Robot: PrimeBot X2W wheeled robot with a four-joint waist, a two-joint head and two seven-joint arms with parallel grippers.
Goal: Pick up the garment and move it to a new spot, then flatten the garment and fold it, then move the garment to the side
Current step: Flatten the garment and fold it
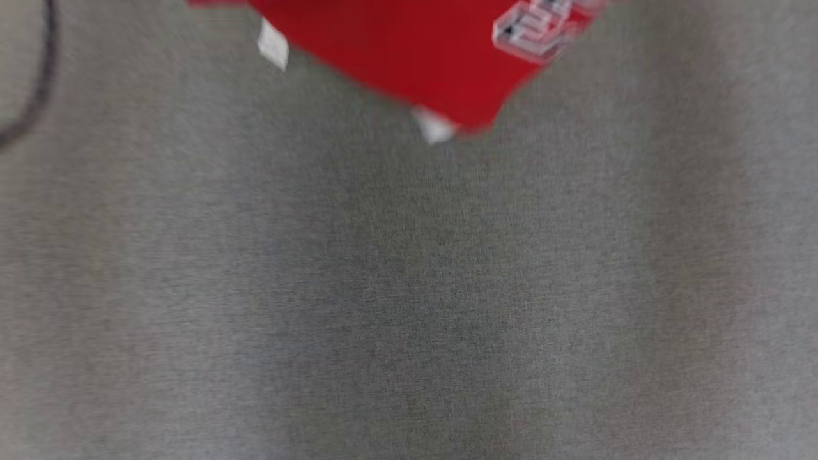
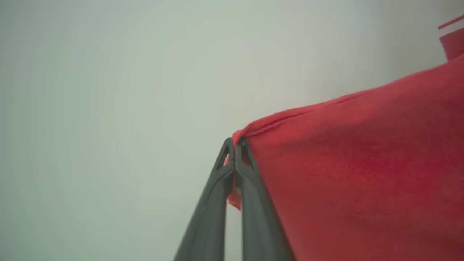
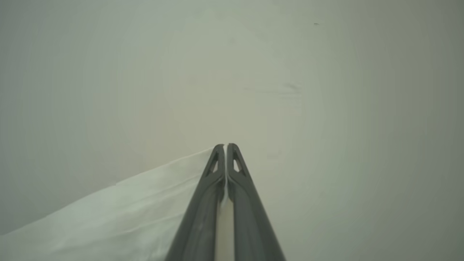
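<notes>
- The garment (image 1: pixel 409 57) is hanging at the top of the head view, above the grey cloth-covered surface (image 1: pixel 409 319). It is red, with a pale printed patch (image 1: pixel 537 25) near one corner, and its lowest point is dangling toward the surface. That view is blurred, so finer detail is not showing.
- The left gripper (image 2: pixel 235 143) is pinching a hemmed corner of the red fabric, fingers pressed tight together. The cloth is draping away to the right of the left wrist view.
- The right gripper (image 3: pixel 225 146) is clamping the edge of a pale fabric (image 3: pixel 127 217), with a thin sliver of it caught between the closed fingers. I cannot tell whether that is the garment's own lining or trim.
- The garment is looking soft, light and limp, with a slightly fuzzy nap, and it is sagging wherever it is not being held. It is not fragile — but a thin hem could be creeping out of so narrow a pinch.
- The best holds are probably the hems and corners. Two corners of one edge, drawn apart, should be letting it hang flat before it is laid down.
- A small white tag (image 1: pixel 273 46) is sticking out from the garment's edge and could be getting tucked under during flattening.
- A dark cable (image 1: pixel 38 83) is curving along the surface's upper left, well apart from the garment. It is the one thing to be steering the cloth away from.
</notes>
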